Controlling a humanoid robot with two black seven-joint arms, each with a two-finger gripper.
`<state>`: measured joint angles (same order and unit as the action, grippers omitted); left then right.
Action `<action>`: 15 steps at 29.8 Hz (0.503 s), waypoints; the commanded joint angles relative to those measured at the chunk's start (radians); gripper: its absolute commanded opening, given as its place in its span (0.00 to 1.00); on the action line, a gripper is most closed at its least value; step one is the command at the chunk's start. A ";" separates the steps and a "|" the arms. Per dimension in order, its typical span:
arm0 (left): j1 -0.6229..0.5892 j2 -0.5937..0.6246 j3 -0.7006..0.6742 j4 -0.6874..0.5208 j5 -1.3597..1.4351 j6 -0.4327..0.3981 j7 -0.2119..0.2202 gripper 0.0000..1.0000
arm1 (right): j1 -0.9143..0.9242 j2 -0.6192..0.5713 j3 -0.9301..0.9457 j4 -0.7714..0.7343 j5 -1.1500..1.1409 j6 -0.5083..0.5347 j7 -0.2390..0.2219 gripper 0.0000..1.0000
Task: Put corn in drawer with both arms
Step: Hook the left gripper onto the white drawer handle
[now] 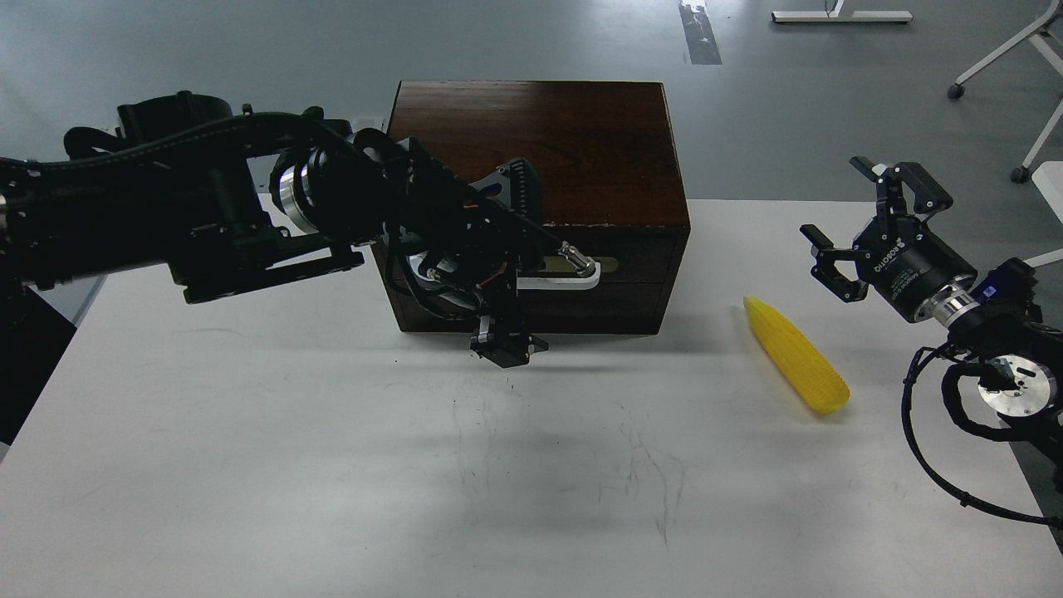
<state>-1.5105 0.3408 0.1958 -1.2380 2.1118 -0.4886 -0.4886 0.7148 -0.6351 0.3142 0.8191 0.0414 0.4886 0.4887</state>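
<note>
The yellow corn (796, 366) lies on the white table, right of the dark wooden box (573, 141). The drawer (641, 259) with its white bar handle (568, 280) is closed in the box's front. My left gripper (506, 346) hangs fingers down in front of the box's lower edge, covering the handle's left part and reaching below it; it is dark and its fingers cannot be told apart. My right gripper (864, 221) is open and empty, above and to the right of the corn, apart from it.
The white table (332, 465) runs wide in front of the box. My left arm's bulk (208, 216) covers the box's left front. Chair wheels (957, 91) and desk legs stand on the grey floor behind.
</note>
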 commanded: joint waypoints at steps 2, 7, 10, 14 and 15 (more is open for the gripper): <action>0.000 -0.003 0.010 0.021 0.011 0.000 0.000 0.98 | 0.000 -0.001 0.000 0.000 0.000 0.000 0.000 1.00; 0.001 -0.012 0.013 0.029 0.011 0.000 0.000 0.98 | -0.011 -0.003 0.002 0.000 0.000 0.000 0.000 1.00; 0.003 -0.017 0.014 0.029 0.013 0.000 0.000 0.98 | -0.015 -0.003 0.002 0.000 0.000 0.000 0.000 1.00; 0.000 -0.028 0.037 0.032 0.013 0.000 0.000 0.98 | -0.020 -0.003 0.005 0.000 0.000 0.000 0.000 1.00; 0.001 -0.031 0.037 0.038 0.014 0.000 0.000 0.98 | -0.020 -0.003 0.005 0.002 0.000 0.000 0.000 1.00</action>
<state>-1.5095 0.3176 0.2247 -1.2073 2.1246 -0.4886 -0.4886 0.6960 -0.6380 0.3184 0.8194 0.0414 0.4886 0.4887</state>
